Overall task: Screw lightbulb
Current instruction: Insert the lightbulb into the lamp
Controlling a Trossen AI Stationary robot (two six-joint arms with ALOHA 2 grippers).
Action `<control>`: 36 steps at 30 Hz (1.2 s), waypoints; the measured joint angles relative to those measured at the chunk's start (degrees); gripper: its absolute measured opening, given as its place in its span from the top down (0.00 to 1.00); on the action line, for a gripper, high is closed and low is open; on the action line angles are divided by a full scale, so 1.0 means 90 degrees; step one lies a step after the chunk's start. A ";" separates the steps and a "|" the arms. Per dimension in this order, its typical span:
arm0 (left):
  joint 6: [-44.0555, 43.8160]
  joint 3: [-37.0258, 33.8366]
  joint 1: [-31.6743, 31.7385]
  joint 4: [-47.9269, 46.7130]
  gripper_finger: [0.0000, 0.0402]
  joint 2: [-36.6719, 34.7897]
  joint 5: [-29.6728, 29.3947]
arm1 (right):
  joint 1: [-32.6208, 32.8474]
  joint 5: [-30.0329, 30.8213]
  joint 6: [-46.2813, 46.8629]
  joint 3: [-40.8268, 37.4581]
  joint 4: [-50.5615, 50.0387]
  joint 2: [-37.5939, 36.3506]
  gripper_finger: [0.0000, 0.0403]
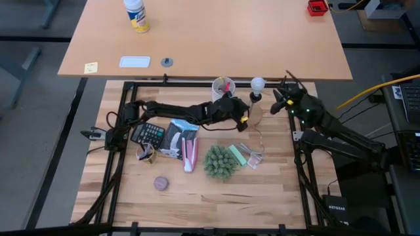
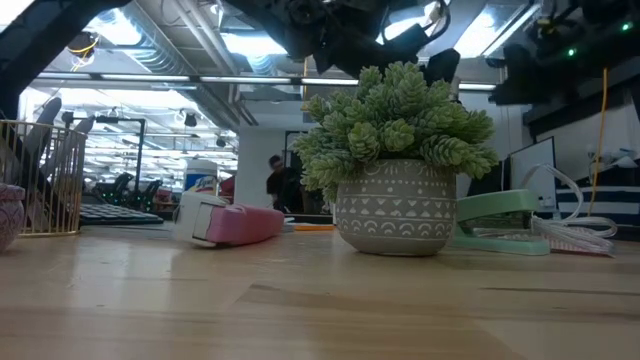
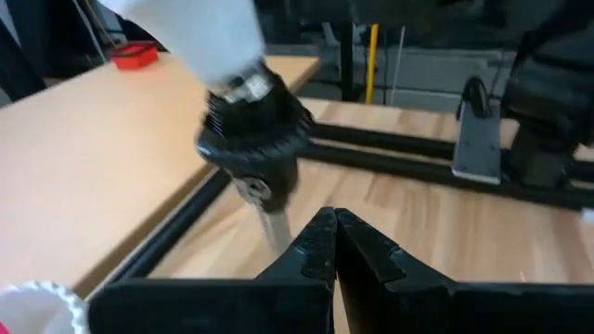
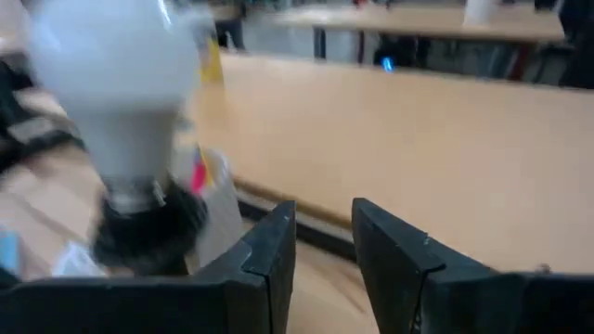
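We look down on a pale wooden worktable (image 1: 197, 190) framed by black rails, with a larger tan table (image 1: 210, 39) beyond it. Nearest to us on the wood lies a small brownish puck (image 1: 161, 183), and a little farther in stands a potted green plant (image 1: 220, 162) in a patterned grey pot, with a pink-and-white object (image 1: 189, 155) lying just beside it and a mint-green stapler (image 1: 237, 156) on its other side. Behind these we see a black calculator (image 1: 150, 134) and a gold wire basket (image 1: 145, 154) near the left rail. Farther still, the left arm stretches across the table, and its left gripper (image 3: 331, 243), fingers pressed together with nothing between them, sits just in front of the black socket (image 3: 252, 139). The lightbulb (image 1: 258, 84) stands upright in that socket near the far edge of the worktable, its silver base seated in the socket mouth, just beside a white cup (image 1: 222, 87). The right gripper (image 4: 323, 243) waits near the bulb with its fingers apart, holding nothing. On the tan table beyond, we see a white bottle (image 1: 136, 14) and a red object (image 1: 317, 7).
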 joint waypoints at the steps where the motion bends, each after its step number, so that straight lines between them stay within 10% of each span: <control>1: -0.0009 0.0000 -0.0017 -0.0121 1.00 0.0000 0.0005 | 0.0000 0.0013 0.0022 -0.0013 -0.0156 0.0056 0.72; 36: -0.0001 0.0000 -0.0239 -0.0861 1.00 -0.0005 0.0182 | 0.0000 -0.0072 0.0506 -0.0782 0.0285 0.2290 0.72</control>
